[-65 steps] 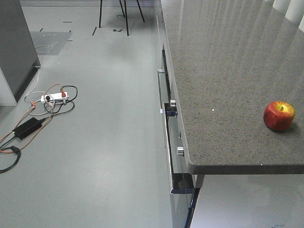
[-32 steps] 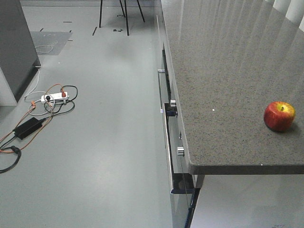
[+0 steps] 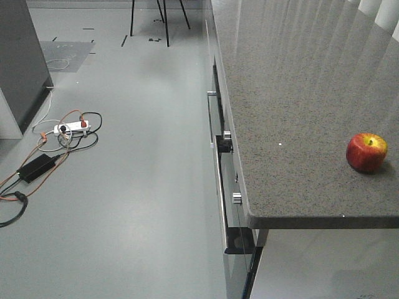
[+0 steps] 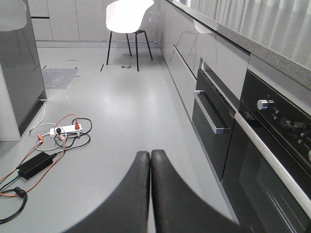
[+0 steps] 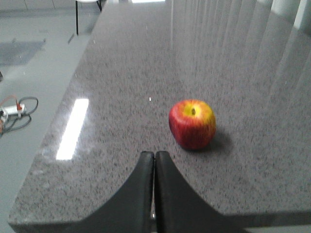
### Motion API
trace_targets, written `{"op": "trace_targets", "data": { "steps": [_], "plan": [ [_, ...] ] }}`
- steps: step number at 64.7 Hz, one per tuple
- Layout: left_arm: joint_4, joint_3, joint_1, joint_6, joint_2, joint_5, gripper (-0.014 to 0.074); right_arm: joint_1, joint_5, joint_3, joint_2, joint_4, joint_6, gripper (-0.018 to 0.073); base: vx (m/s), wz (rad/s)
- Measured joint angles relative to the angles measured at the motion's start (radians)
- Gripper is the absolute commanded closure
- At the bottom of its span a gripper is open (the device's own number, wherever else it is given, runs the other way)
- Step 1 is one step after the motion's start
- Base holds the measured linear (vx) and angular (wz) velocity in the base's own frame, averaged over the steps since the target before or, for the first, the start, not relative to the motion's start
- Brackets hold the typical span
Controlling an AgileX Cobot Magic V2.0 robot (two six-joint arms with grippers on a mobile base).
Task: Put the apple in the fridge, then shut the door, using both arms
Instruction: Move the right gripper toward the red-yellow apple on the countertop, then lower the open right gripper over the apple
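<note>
Your apple sits alone on the speckled counter, toward its near right part, stem up and just right of the right gripper. That gripper's fingers are pressed together with nothing between them. The left gripper is likewise closed and empty, out over the floor beside the oven. Expect the apple to be firm, fairly light and smooth-skinned, so it may roll or slip off a rounded flank. You'll need to spread the jaws first, then take it across its widest middle, pads on opposite sides, squeezing gently to avoid bruising.
</note>
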Motion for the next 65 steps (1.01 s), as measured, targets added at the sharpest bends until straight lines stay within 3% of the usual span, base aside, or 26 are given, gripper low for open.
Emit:
{"op": "trace_targets", "data": {
  "steps": [16,25,32,42,51,56,65],
  "plan": [
    [0.000,0.000,0.000,0.000,0.000,0.000,0.0602,0.000,0.043,-0.001,0.023,-0.011,0.000,0.0559,0.00,0.00],
    [0.000,0.000,0.000,0.000,0.000,0.000,0.0602,0.000,0.044,-0.001,0.023,-0.042,0.000,0.0501,0.00,0.00],
    [0.000,0.000,0.000,0.000,0.000,0.000,0.0602,0.000,0.038,-0.003,0.023,-0.047,0.000,0.0387,0.00,0.00],
    [0.000,0.000,0.000,0.000,0.000,0.000,0.0602,0.000,0.058,-0.009,0.023,-0.047,0.000,0.0096,0.00,0.00],
    [0.000,0.000,0.000,0.000,0.000,0.000,0.0602,0.000,0.093,-0.009,0.023,-0.047,0.000,-0.0111,0.00,0.00],
    [0.000,0.000,0.000,0.000,0.000,0.000,0.0602,0.000,0.102,-0.009,0.023,-0.047,0.000,-0.0172,0.00,0.00],
    [0.000,0.000,0.000,0.000,0.000,0.000,0.0602,0.000,0.103,-0.009,0.023,-0.047,0.000,-0.0162,0.00,0.00]
  ]
}}
